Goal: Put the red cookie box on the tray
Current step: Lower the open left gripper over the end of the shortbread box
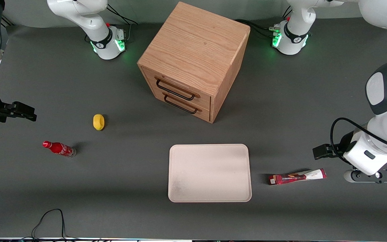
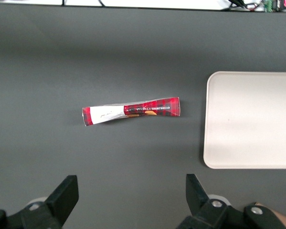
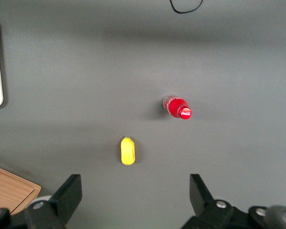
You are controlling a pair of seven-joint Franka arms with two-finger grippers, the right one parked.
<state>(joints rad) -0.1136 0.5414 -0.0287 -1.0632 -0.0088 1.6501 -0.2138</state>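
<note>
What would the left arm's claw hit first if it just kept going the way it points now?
Probably bare dark table. The gripper points down with fingers open, and the long flat red cookie box lies a little ahead of that line, beside the cream-white rectangular tray. Depth is hard to judge.

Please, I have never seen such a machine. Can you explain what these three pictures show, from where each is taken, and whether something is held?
Two robot arms stand at a grey table. One picture looks from the front; the others come from cameras on each arm's wrist. The working arm's end effector hangs open above the red cookie box, holding nothing. The box lies on the table beside the tray, toward the working arm's end. Also there: a wooden drawer cabinet, a yellow object and a small red bottle.
</note>
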